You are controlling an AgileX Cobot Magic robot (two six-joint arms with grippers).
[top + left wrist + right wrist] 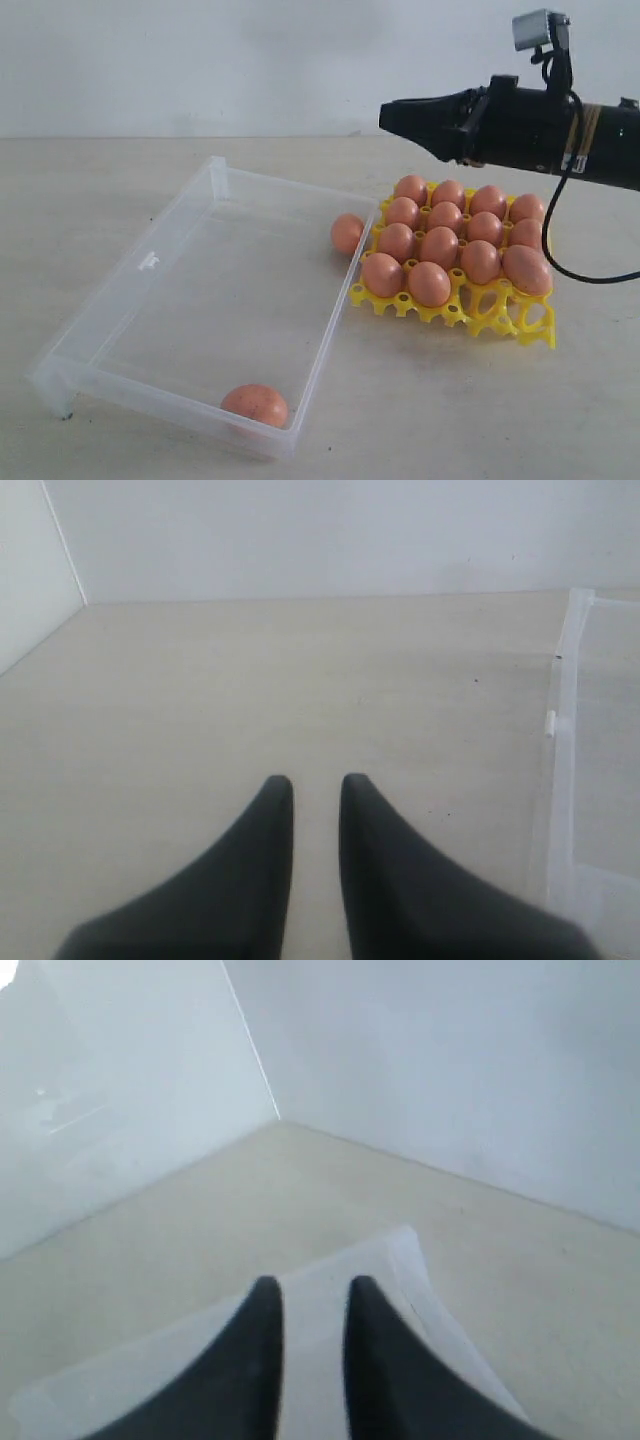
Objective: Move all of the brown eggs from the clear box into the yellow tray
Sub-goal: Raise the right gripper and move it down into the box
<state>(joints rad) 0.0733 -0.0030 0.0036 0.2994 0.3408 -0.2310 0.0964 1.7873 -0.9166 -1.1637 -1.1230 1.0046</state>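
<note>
Egg (254,404) in clear box (150,262) on side, long axis along near wall; left claw (316,781), right claw (312,1285) — barely parted, empty.

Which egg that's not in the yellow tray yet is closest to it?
The egg right beside the yellow tray's left edge; the other loose egg lies at the clear box's near corner.

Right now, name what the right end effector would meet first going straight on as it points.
Probably nothing near: the right end effector points roughly level above the clear box, so its way looks free, though depth is unclear.
</note>
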